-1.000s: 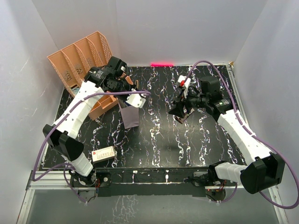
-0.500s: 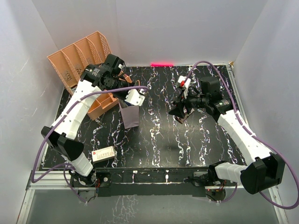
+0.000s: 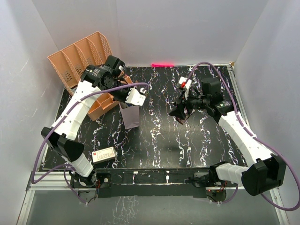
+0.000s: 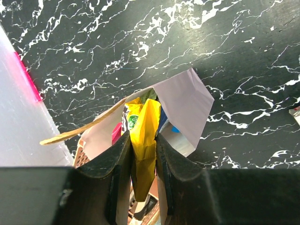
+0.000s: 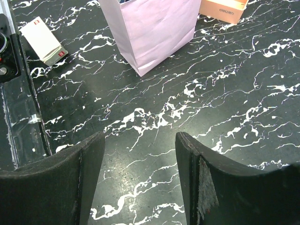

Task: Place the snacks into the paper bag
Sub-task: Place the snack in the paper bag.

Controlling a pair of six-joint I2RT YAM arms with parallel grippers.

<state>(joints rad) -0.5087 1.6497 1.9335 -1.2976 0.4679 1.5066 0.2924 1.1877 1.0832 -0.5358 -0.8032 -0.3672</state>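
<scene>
Snacks are mostly down inside the paper bag [image 4: 183, 101], which stands upright and open-mouthed on the black marbled surface [image 3: 154, 140]. A green wrapper [image 4: 134, 121] and a red wrapper [image 4: 116, 132] show in its mouth. The left tool [image 4: 143, 140] hangs directly above that opening, its fingers clamped together on a yellow packet [image 4: 146, 115] that points down into the bag, so this looks like the release step for one of the last pieces. The packet is crinkly film, light and limp. It probably slides easily, and a pinch across a flat sealed edge suits it better than one across the puffed middle. The bag itself is thin paper, easy to crease or tip, and one cord handle [image 4: 70, 133] flops out to the side where a finger could snag it. Any steadying is best done at a side wall near the rim. The right tool [image 5: 139, 138] hovers well apart from the bag over bare surface, its fingers spread and nothing between them. A white box [image 5: 44, 41] lies near the front edge.
</scene>
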